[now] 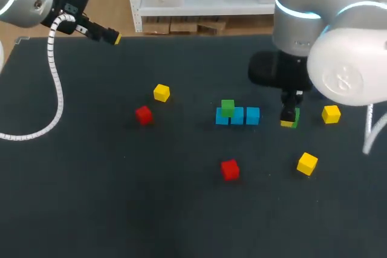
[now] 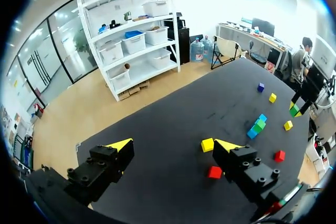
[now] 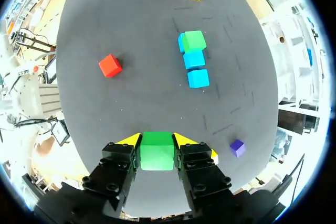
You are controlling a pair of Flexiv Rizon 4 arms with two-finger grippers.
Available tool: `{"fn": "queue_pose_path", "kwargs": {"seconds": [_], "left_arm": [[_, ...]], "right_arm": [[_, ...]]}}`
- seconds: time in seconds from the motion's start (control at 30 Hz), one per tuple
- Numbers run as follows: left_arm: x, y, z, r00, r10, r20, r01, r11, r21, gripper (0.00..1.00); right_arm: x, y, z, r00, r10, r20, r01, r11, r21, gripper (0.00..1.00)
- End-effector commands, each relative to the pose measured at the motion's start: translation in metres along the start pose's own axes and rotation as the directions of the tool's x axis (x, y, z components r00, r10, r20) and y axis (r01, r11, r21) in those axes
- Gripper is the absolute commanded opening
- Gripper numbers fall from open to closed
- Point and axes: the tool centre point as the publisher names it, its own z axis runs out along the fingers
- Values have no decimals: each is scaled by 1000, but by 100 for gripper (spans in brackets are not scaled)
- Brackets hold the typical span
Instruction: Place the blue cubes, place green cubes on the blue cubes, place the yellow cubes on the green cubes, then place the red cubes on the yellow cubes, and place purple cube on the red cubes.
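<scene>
Three blue cubes [image 1: 237,116] lie in a row at mid-table, and one green cube [image 1: 227,107] sits on the leftmost of them. My right gripper [image 1: 290,119] hangs just right of the row, shut on a second green cube [image 3: 157,150] held between its yellow tips. To its left lie the blue cubes [image 3: 195,66]. The purple cube [image 3: 237,147] lies beside this gripper; my right arm hides it in the head view. My left gripper [image 1: 112,37] stays open and empty over the far left corner, well away from the cubes.
Loose yellow cubes lie at the left [image 1: 161,93], the right [image 1: 331,114] and the front right [image 1: 307,163]. One red cube [image 1: 143,115] is left of the row, and another red cube [image 1: 230,169] lies in front of it.
</scene>
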Motion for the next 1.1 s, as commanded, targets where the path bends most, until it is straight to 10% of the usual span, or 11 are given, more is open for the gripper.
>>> {"fn": "queue_pose_path", "kwargs": {"seconds": [0.03,0.53,1.1], "left_arm": [[1,1,0,1000,1,4,-2,1000,4,100],[1,1,0,1000,1,4,-2,1000,4,100],[1,1,0,1000,1,4,-2,1000,4,100]], "right_arm": [[-4,-3,0,1000,-1,-7,1,1000,-9,0],[-3,-8,4,1000,-11,-5,11,1000,-10,0],[-46,-36,11,978,-205,25,205,979,-11,0]]}}
